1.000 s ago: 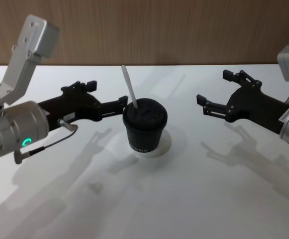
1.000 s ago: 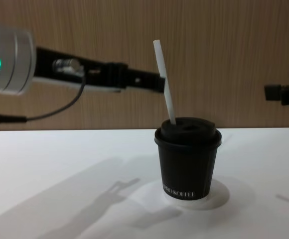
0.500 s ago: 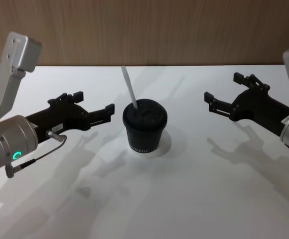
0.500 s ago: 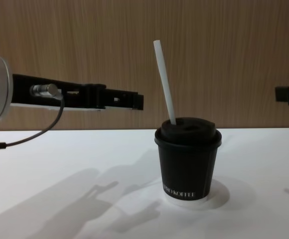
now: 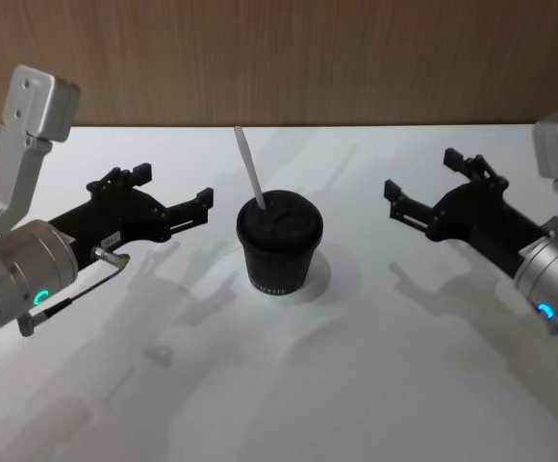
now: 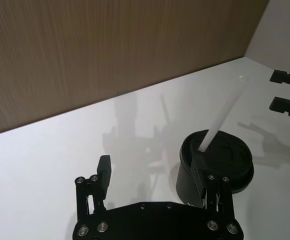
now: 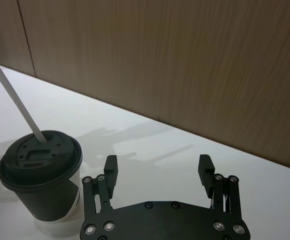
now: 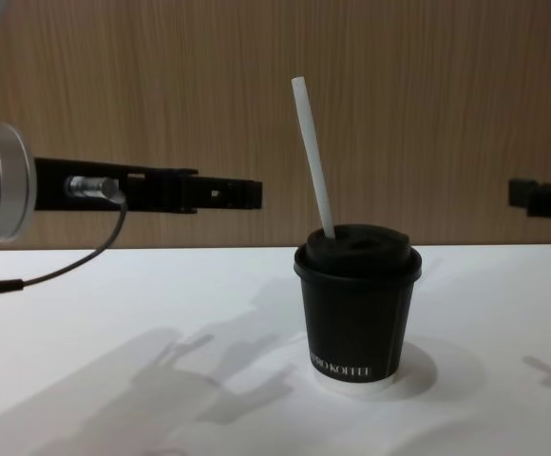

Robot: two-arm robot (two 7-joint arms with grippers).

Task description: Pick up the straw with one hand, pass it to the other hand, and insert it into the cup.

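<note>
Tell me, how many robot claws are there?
2. The black left gripper hangs open on the left of the black paper cup holding the thin white straw; the black right gripper hangs open on its right.

A plain white table point(image 5: 356, 385) carries the black cup point(image 5: 279, 252), standing upright near its middle.

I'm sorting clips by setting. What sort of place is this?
Probably a lab or demo bench, not a café: a bare white table against a wood-panel wall, with one lidded cup holding a straw between two open grippers.
</note>
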